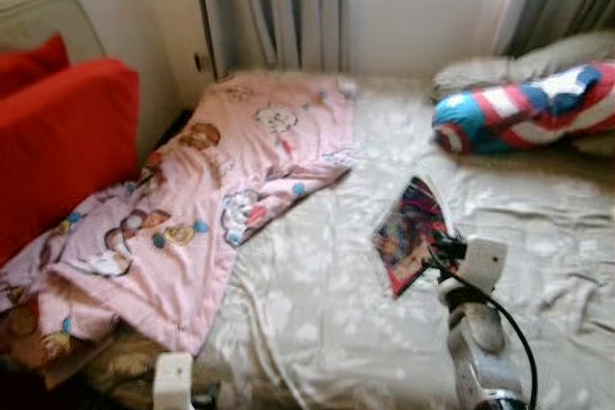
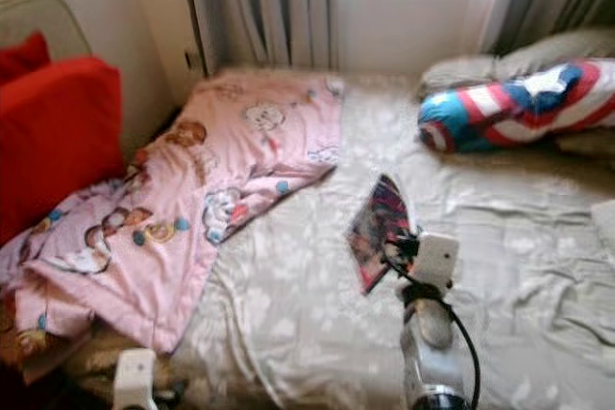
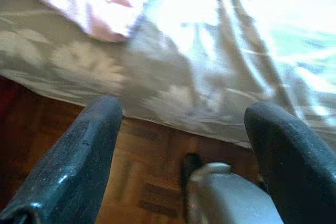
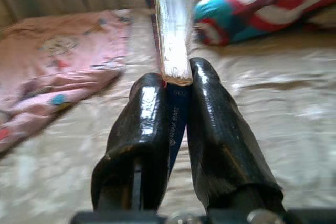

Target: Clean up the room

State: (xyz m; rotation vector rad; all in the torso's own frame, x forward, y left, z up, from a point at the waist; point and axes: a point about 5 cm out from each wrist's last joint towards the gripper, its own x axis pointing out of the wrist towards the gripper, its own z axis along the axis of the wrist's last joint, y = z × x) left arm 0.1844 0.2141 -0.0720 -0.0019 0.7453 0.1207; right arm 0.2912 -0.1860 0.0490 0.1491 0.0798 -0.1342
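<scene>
A book (image 1: 411,232) with a colourful cover is lifted above the grey bed sheet (image 1: 327,276), standing on its edge. My right gripper (image 4: 173,85) is shut on the book (image 4: 172,30), its two black fingers (image 4: 142,129) pressing the spine from both sides. From the bottom right, my right arm (image 1: 473,324) reaches over the bed. My left gripper (image 3: 181,129) is open, low at the bed's near edge above the wooden floor (image 3: 131,177). A pink cartoon blanket (image 1: 221,180) lies crumpled over the left half of the bed.
A red, white and blue pillow (image 1: 528,108) and grey pillows (image 1: 519,60) lie at the bed's far right. A red cushion (image 1: 58,141) stands at the left. Curtains (image 1: 274,7) and a window are behind the bed.
</scene>
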